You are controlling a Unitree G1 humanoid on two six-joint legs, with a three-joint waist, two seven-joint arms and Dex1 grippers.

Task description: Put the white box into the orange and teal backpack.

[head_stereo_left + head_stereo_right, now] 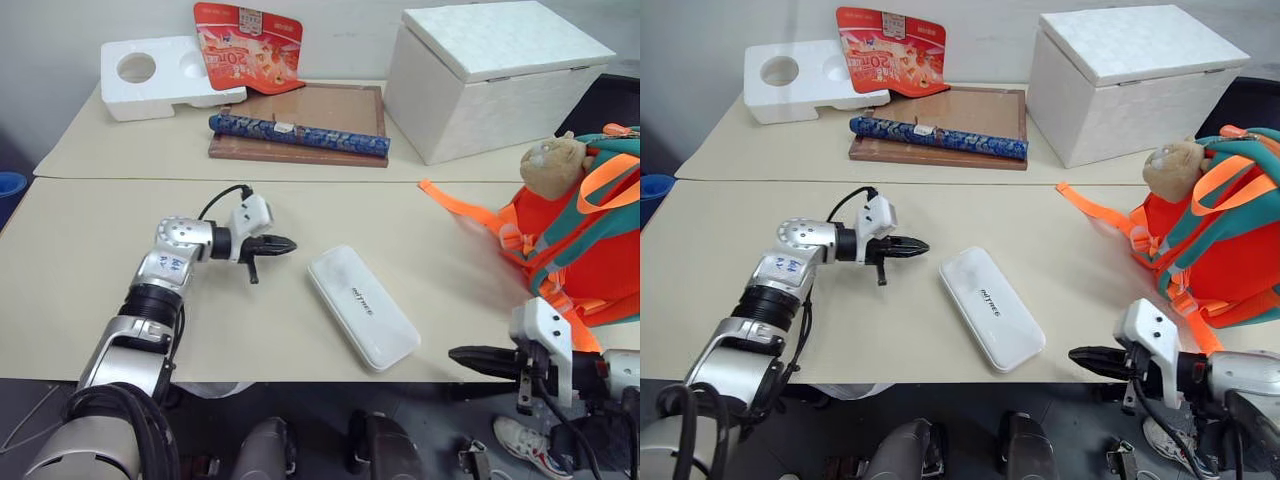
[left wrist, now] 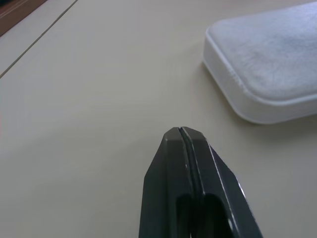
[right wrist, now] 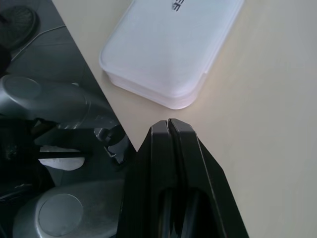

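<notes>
- Your left gripper (image 1: 283,244) has its fingers pressed together on nothing, hovering over the table (image 1: 90,300) just at 9 o'clock of the white box (image 1: 362,307).
- Your right gripper (image 1: 1087,357) is likewise closed and empty, at the table's near edge, at 4 o'clock of the box.
- The box lies flat and diagonal mid-table between them, untouched.
- It looks stiff, smooth and probably light; expect it to slide. Pinch it across the narrow width, or squeeze the two ends between both grippers.
- The orange and teal backpack (image 1: 575,255) stands at 3 o'clock, cut off by the frame; you cannot see its opening.
</notes>
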